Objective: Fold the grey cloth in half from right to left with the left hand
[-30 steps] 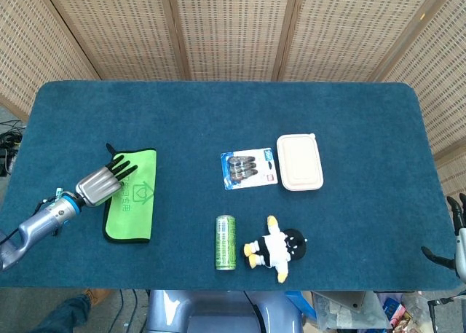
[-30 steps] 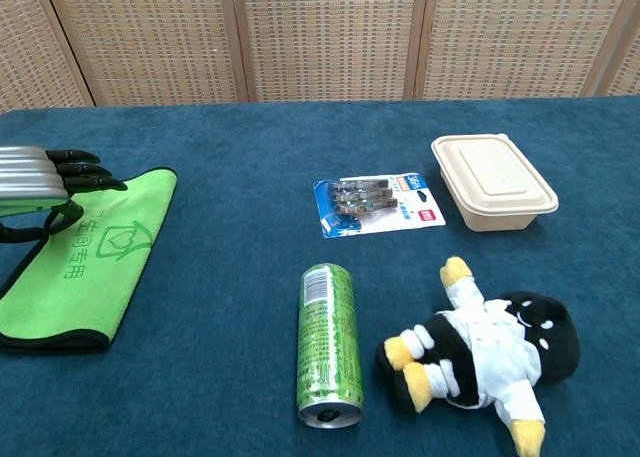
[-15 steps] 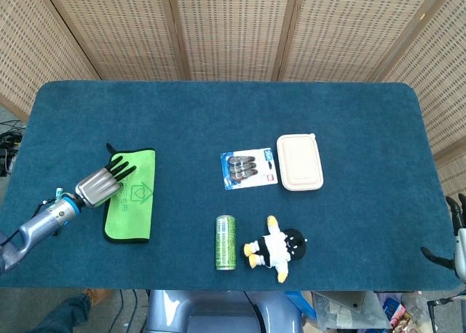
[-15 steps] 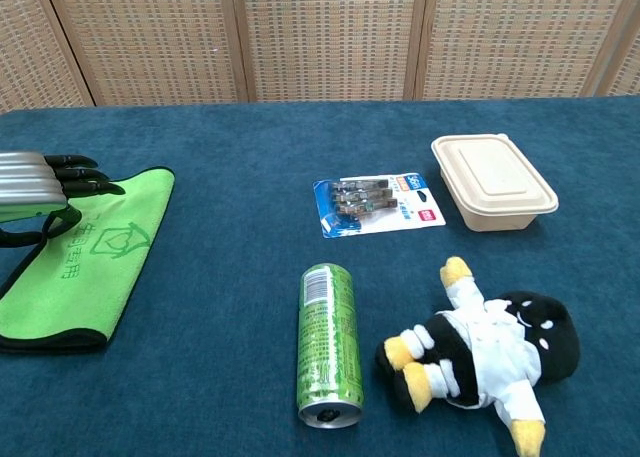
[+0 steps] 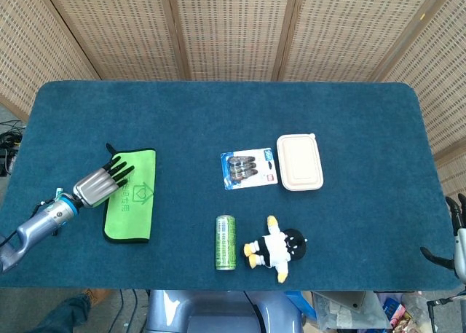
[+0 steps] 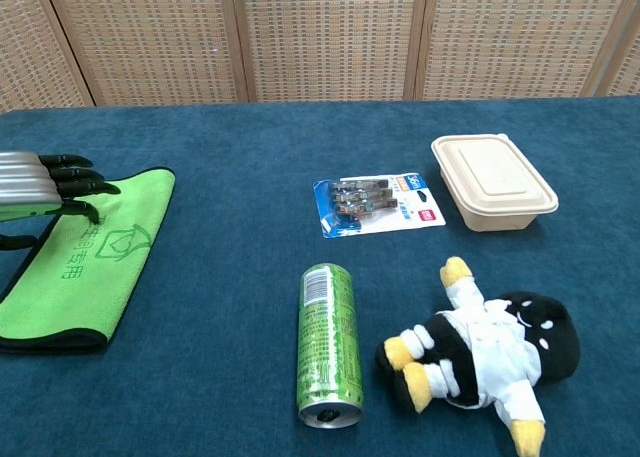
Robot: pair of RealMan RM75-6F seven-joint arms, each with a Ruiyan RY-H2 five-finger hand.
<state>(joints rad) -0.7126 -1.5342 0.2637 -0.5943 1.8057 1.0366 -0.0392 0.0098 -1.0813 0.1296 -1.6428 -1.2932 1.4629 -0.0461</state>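
Observation:
The cloth (image 5: 135,198) shows bright green with a dark border and lies flat as a narrow folded strip at the left of the blue table (image 5: 218,114). In the chest view the cloth (image 6: 90,267) shows a printed logo on top. My left hand (image 5: 100,181) lies over the strip's far left corner with its dark fingers stretched out and spread. In the chest view the left hand (image 6: 50,182) hovers at that corner, index finger bent down toward the fabric. It grips nothing that I can see. My right hand (image 5: 453,234) hangs off the table's right edge, fingers apart and empty.
A green can (image 5: 226,242) lies on its side near the front edge, beside a penguin plush (image 5: 277,248). A blue blister pack (image 5: 249,168) and a lidded beige box (image 5: 299,162) sit right of centre. Wicker screens stand behind the table.
My left hand has drawn back slightly to the left, and its thumb has now opened away from the bent index finger. The cloth has barely shifted. The right hand is unchanged.

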